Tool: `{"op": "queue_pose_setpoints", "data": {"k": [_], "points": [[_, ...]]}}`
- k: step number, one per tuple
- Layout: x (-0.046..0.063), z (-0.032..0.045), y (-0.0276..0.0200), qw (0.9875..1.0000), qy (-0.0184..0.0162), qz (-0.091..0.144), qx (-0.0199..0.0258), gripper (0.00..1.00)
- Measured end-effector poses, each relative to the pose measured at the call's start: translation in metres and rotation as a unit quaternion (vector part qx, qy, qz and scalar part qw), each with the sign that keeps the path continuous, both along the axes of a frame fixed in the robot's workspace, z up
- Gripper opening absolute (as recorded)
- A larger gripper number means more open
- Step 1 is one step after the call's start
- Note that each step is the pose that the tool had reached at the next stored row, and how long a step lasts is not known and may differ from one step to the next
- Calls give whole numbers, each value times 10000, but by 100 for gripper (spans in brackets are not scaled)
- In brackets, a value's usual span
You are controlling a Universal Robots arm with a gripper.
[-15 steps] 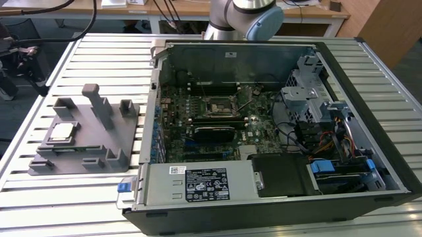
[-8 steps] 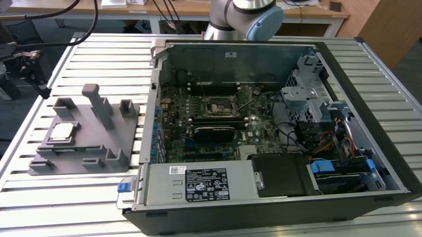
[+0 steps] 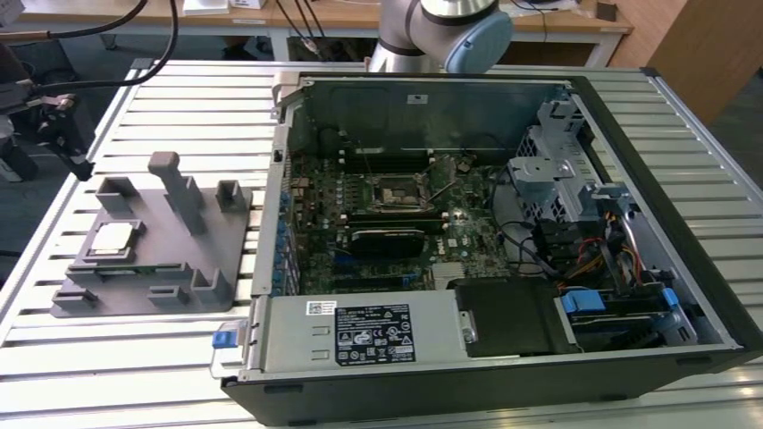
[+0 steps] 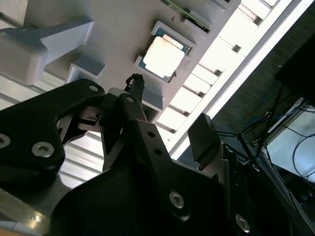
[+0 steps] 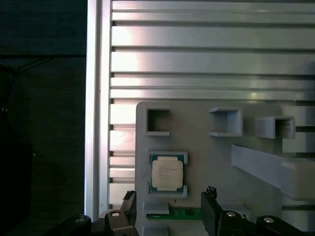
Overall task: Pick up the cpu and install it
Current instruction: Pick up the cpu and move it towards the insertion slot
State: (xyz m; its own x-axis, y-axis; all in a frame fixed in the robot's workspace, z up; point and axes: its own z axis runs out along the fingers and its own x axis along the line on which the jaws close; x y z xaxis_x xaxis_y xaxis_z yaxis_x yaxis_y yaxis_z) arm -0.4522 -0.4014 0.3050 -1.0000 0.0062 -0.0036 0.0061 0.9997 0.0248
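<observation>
While cpu (image 3: pixel 113 237) lies in grey fixture (image 3: pixel 131 290) pocket, exterior view's left of computer case (image 3: pixel 477 386) — gripper (image 5: pixel 171 195) hangs above, clear of it, fingers (image 5: pixel 210 211) spread, empty. Grasp wants fingers squared to chip edges, centred.

The arm (image 3: pixel 444 31) is seen in the exterior view as a silver joint capped in blue. The gripper (image 4: pixel 168 107) is pointed down. Its black linkage fingers (image 4: pixel 142 132) are held spread wide, and in both wrist views the fingertips (image 5: pixel 211 191) are seen well apart, with the jaws standing open.
</observation>
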Motion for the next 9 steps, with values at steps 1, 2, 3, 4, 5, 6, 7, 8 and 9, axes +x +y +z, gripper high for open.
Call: {"op": "queue_pose_setpoints", "data": {"k": [1,2,3,4,5,6,7,8,9], "points": [[0,-2,0,10000,0,0,0,63],[0,-5,0,10000,0,0,0,63],[1,-10,-1,10000,-1,0,1,63],[1,-15,-1,10000,-2,0,1,63],[0,-20,-1,10000,-1,0,0,63],[0,-24,-1,10000,-1,0,0,63],[0,-29,-2,10000,-1,0,0,63],[0,-33,-2,10000,0,0,0,63],[1,-36,-2,10000,0,0,0,63]]}}
